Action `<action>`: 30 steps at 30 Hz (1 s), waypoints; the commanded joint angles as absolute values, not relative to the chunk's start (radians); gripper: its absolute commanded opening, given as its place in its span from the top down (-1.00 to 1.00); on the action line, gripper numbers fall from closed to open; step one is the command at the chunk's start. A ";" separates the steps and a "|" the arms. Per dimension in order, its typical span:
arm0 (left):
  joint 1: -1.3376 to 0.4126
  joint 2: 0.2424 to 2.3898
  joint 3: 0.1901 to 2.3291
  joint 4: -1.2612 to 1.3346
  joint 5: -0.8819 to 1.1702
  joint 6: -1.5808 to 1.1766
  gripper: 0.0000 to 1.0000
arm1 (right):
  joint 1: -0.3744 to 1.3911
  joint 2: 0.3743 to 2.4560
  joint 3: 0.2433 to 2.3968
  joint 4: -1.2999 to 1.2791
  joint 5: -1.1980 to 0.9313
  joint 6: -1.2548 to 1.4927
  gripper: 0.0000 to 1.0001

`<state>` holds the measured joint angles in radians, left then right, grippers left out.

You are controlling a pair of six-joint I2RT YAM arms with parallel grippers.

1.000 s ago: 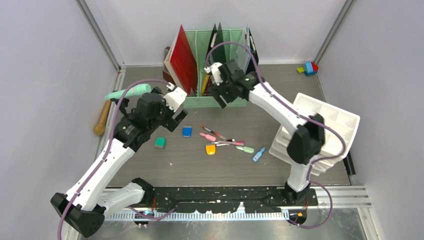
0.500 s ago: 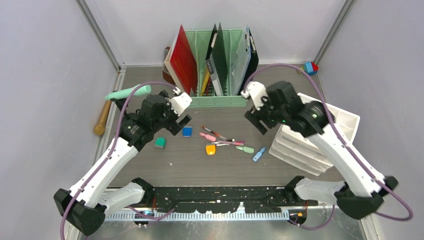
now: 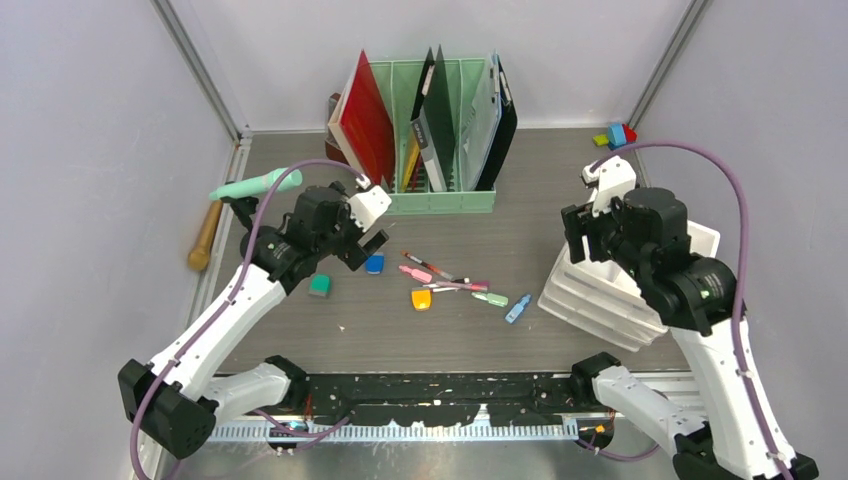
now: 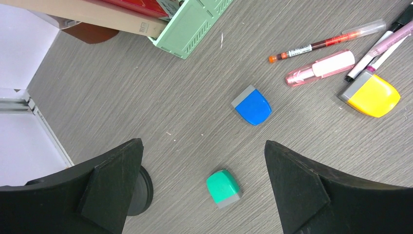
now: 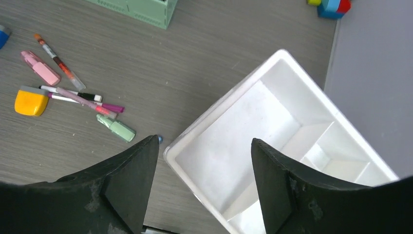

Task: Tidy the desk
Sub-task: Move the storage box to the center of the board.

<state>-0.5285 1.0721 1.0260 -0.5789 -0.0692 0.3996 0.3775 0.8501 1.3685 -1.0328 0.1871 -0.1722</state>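
Desk (image 3: pixel 520 215) spans whole cell floor, with metal rails and pale walls at edges. Mint file rack (image 3: pixel 440 203) at far edge, white drawer unit (image 3: pixel 600 300) at right edge, pens (image 3: pixel 450 285) scattered mid-desk. Bare wood between rack and drawer unit. Left gripper (image 4: pixel 203 144) above desk — jaws wide apart, holding nothing; small green block (image 4: pixel 223 187) below gap, small blue block (image 4: pixel 252 106) near. Right gripper (image 5: pixel 204 141) — jaws apart, empty, over drawer unit's left edge.
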 commanded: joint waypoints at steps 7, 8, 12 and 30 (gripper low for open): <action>-0.526 1.076 1.065 -0.528 -0.016 0.375 -0.99 | 0.278 0.923 1.269 -0.961 0.137 -0.015 -0.53; -0.526 1.075 1.061 -0.526 -0.013 0.374 -0.99 | 0.275 0.938 1.265 -0.958 0.133 -0.006 -0.53; -0.526 1.073 1.055 -0.523 -0.005 0.368 -0.99 | 0.261 0.987 1.259 -0.948 0.128 0.016 -0.54; -0.526 1.090 1.041 -0.489 0.051 0.348 -0.99 | 0.255 1.153 1.300 -0.786 0.111 0.169 -0.32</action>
<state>-0.5289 1.0897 1.0264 -0.5400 0.0280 0.3656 0.2512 1.1511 1.2583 -0.9146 0.1204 0.1028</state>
